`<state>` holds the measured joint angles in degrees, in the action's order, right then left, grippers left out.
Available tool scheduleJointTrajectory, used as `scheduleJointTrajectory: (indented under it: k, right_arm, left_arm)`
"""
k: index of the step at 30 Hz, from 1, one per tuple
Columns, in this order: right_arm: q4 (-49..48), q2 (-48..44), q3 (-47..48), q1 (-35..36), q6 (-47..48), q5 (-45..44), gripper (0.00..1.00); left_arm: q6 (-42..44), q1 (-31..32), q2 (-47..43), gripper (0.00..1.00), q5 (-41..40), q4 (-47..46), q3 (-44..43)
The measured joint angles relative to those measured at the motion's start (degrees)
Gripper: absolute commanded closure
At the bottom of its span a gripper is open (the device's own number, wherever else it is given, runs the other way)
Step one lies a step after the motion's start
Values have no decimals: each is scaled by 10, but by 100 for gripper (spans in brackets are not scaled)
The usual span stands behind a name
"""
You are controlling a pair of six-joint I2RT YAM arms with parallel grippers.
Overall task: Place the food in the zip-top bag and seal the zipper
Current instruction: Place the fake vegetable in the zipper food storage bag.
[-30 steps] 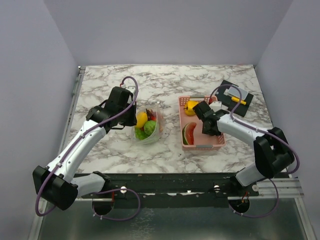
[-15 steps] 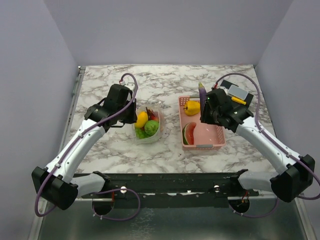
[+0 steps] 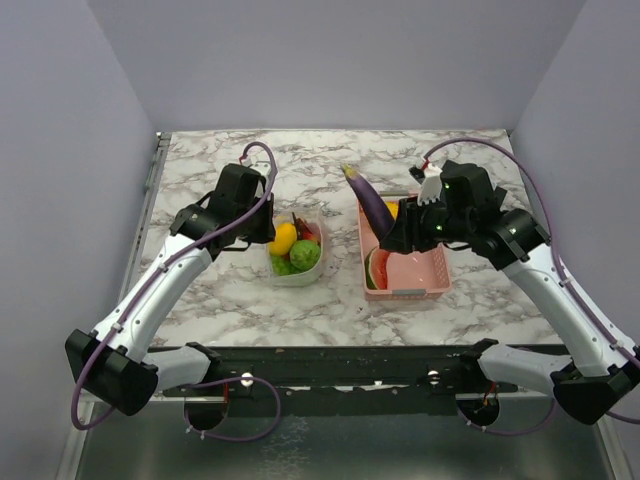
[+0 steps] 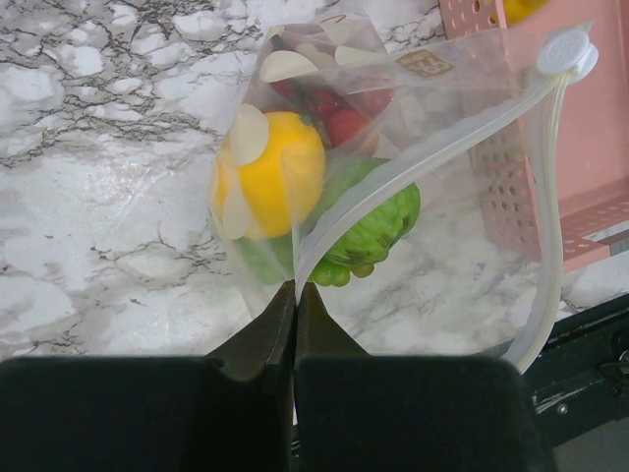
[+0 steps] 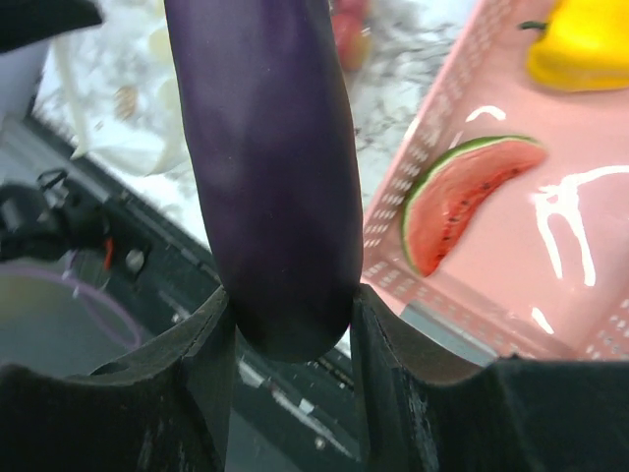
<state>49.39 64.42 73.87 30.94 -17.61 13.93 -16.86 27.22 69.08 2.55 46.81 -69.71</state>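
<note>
The clear zip-top bag (image 3: 296, 250) lies on the marble table with yellow, green and red toy food inside; in the left wrist view the bag (image 4: 393, 177) gapes open, its zipper (image 4: 413, 162) strip curving to a white slider. My left gripper (image 3: 262, 233) is shut on the bag's mouth edge (image 4: 295, 285). My right gripper (image 3: 392, 235) is shut on a purple toy eggplant (image 3: 368, 200), held in the air over the pink basket's left edge; it fills the right wrist view (image 5: 260, 167). A watermelon slice (image 5: 462, 202) and a yellow pepper (image 5: 580, 44) lie in the basket.
The pink perforated basket (image 3: 432, 272) stands right of the bag. Behind it a black mat with small yellow and grey items is mostly hidden by my right arm. The table's near edge and black rail (image 3: 330, 360) run along the front.
My right gripper has lifted the purple eggplant out of the basket and carried it left and up toward the bag. The left gripper still holds the bag.
</note>
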Motion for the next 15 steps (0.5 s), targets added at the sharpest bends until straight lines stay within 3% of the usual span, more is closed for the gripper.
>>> scheduleJointTrajectory:
  k: [7, 15]
  right_arm:
    - [68, 14, 55, 51, 30, 102, 99]
    - [137, 76, 92, 124, 33, 115, 99]
  left_arm:
    - [0, 0, 1, 100, -1, 0, -13]
    - [0, 0, 2, 100, -1, 1, -21]
